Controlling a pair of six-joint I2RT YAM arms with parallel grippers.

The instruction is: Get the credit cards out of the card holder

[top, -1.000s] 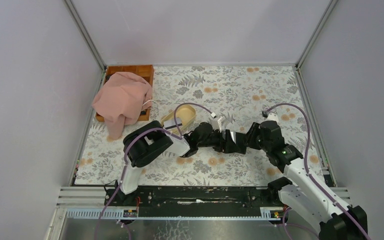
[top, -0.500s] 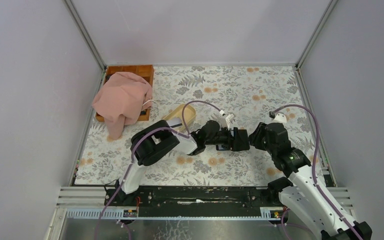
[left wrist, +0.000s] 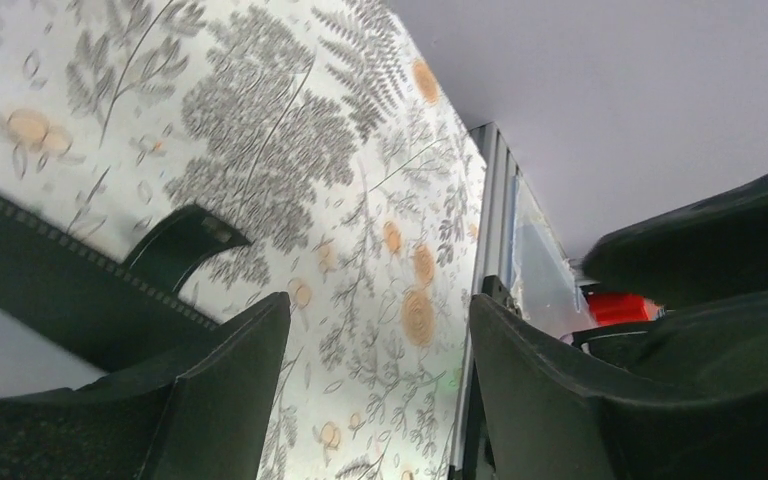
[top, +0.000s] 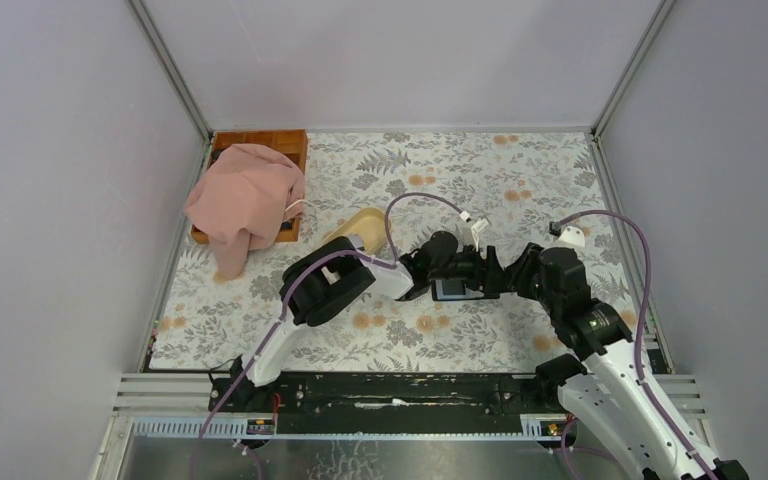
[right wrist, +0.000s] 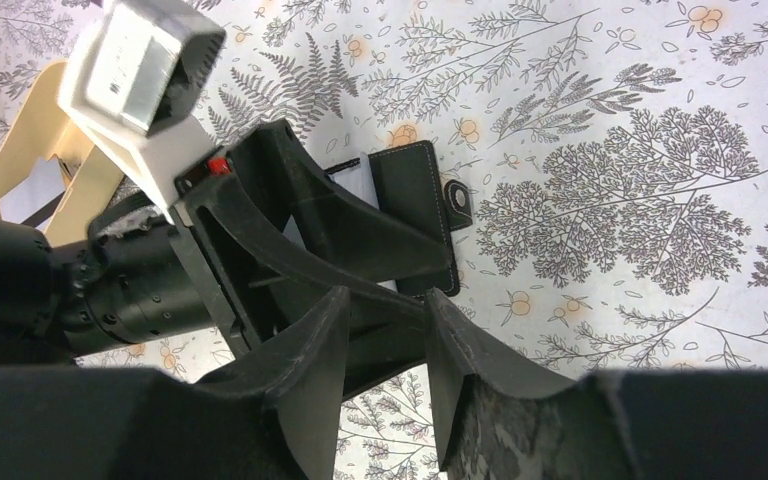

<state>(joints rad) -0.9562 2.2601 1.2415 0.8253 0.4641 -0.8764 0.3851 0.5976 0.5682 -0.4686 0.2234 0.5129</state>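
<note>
Two grippers crowd what looks like the extraction step: the right gripper [right wrist: 388,300], jaws part open and empty, next needs to pinch a hidden credit card, while just beyond, the left gripper [left wrist: 378,310], jaws wide, overlaps the small black stitched bifold card holder [right wrist: 412,200] lying open on the floral table [right wrist: 610,150].

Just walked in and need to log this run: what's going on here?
Two robot arms meet over a small black bifold card holder lying open on the floral table. The left gripper, jaws open, has one finger over the holder's edge. The right gripper is open close beside it, holding nothing. A loose card is visible in the yellow tray.
</note>
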